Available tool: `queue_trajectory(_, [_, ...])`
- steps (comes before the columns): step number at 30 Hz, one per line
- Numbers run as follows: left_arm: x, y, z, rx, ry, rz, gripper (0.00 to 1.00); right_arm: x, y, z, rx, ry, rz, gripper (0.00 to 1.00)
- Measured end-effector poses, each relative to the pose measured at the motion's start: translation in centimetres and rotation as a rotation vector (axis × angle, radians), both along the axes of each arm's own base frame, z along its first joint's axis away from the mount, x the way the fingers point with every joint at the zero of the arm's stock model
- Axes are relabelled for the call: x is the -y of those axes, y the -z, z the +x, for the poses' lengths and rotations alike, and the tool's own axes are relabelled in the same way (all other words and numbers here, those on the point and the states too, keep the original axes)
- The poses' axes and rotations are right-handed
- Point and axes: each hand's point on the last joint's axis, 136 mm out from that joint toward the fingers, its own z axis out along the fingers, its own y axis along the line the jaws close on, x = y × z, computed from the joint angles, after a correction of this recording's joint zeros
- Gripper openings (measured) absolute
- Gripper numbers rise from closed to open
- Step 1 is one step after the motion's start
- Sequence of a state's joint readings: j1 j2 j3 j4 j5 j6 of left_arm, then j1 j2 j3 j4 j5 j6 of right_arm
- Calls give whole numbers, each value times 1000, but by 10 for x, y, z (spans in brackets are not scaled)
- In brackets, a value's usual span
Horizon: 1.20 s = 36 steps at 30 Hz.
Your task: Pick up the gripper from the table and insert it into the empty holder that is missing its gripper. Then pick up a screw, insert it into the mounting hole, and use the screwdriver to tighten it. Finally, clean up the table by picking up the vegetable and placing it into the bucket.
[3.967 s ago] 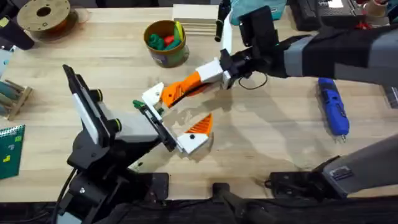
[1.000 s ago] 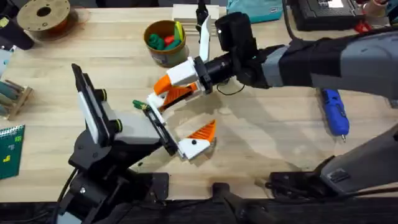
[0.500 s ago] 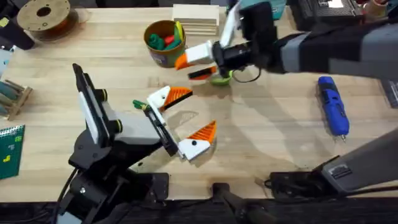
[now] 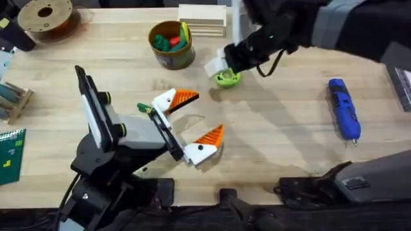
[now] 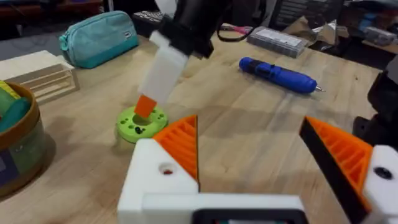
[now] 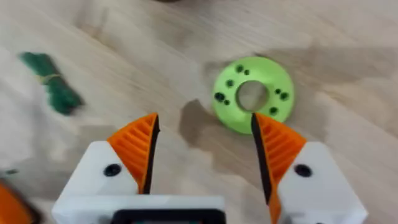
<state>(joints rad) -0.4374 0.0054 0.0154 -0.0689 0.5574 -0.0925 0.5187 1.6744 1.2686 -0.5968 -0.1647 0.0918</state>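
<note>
The right gripper [image 6: 204, 158] hangs over the far middle of the table with its orange-padded fingers [image 6: 138, 149] spread wide and nothing between them, directly above a green ring-shaped disc [image 4: 227, 79]. Off to one side of those fingers the vegetable [image 6: 53, 90] lies on the bare wood. Beyond and to the left of that gripper stands the bucket [image 4: 171, 43], holding green, red and yellow toy pieces. The left gripper [image 4: 186, 122] rests low near the table's middle, its two orange pads [image 5: 181, 144] well apart and empty. The screwdriver [image 4: 343, 116] lies well to the right of both, on the table [image 4: 289, 147], with its thin bit toward the near edge.
</note>
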Motion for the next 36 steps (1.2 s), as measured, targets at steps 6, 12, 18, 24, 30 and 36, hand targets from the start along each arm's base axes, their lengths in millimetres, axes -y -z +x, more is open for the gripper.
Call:
queue_trajectory(6, [0,0,0,0,0,0,987,4,18,5,87,-50,-187,771])
queue_trajectory(12, [0,0,0,0,0,0,987,1,29,9,112,-69,-242,684])
queue_trajectory(18, [0,0,0,0,0,0,987,-13,29,13,154,-91,-229,513])
queue_trajectory(24, [0,0,0,2,0,2,987,-15,44,10,122,-103,-249,498])
queue_trajectory(30, [0,0,0,2,0,1,987,-13,55,8,93,-96,-262,417])
queue_trajectory(36, [0,0,0,2,0,1,987,-13,62,8,77,-93,-270,326])
